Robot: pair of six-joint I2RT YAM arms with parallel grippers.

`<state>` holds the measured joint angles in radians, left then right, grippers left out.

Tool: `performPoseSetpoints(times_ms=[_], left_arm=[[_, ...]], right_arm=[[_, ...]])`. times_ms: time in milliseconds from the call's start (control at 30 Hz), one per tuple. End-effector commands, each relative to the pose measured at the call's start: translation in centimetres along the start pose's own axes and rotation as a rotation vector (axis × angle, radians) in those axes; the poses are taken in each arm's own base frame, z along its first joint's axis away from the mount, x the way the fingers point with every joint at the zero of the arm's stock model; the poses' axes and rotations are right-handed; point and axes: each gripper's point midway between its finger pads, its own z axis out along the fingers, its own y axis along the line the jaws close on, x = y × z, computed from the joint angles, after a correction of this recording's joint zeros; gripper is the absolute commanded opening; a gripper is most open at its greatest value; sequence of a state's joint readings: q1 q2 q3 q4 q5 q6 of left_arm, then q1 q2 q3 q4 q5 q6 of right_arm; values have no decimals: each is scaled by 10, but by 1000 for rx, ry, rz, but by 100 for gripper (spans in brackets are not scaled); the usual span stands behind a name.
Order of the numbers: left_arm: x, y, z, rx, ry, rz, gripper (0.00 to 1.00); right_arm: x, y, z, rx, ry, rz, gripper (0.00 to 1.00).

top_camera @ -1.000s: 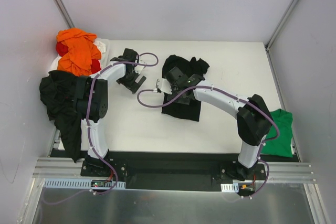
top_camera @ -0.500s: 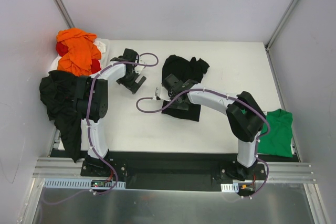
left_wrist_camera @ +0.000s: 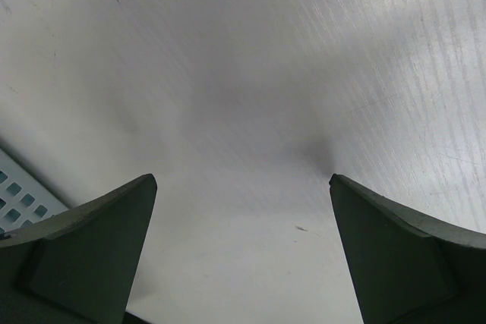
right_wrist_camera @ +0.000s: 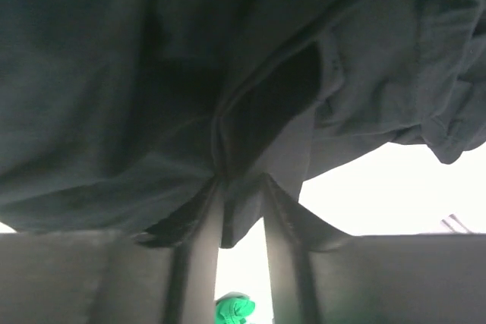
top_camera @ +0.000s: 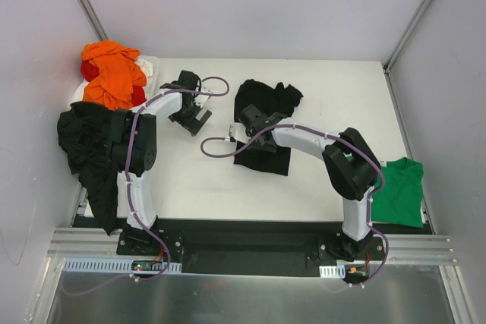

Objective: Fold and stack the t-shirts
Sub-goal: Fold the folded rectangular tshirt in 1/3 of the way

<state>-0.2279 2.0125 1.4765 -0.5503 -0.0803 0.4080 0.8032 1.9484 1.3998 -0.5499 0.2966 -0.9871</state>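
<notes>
Right wrist view: a crumpled black cloth t-shirt (right_wrist_camera: 152, 58) is under the still closing fingers of the right gripper (right_wrist_camera: 241, 184). The shirt lies mid-way across the white tabletop (top_camera: 334, 96). The left gripper (left_wrist_camera: 241, 180) hangs spread wide over that surface, holding nothing. A bright green t-shirt (top_camera: 399, 191) lies at the right edge, and an orange t-shirt (top_camera: 112, 73) is heaped far left.

The black t-shirt (right_wrist_camera: 114, 73) is matt cloth, the table (left_wrist_camera: 243, 73) smooth and scratched.
</notes>
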Motion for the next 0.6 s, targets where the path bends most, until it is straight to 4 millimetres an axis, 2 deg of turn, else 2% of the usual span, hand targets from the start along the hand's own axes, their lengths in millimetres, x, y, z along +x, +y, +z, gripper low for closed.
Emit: performPoseSetpoints(times_ms=[0, 200, 333, 567], left_arm=[[1, -3, 7, 19, 5, 3, 99], [1, -2, 8, 13, 8, 6, 99], [0, -2, 7, 12, 5, 8, 99], [0, -2, 6, 13, 3, 7, 99]], right_arm=[[-11, -14, -3, 17, -38, 12, 21], [-8, -21, 0, 25, -31, 28, 4], [-9, -30, -3, 44, -28, 25, 2], [-5, -56, -7, 92, -5, 29, 1]])
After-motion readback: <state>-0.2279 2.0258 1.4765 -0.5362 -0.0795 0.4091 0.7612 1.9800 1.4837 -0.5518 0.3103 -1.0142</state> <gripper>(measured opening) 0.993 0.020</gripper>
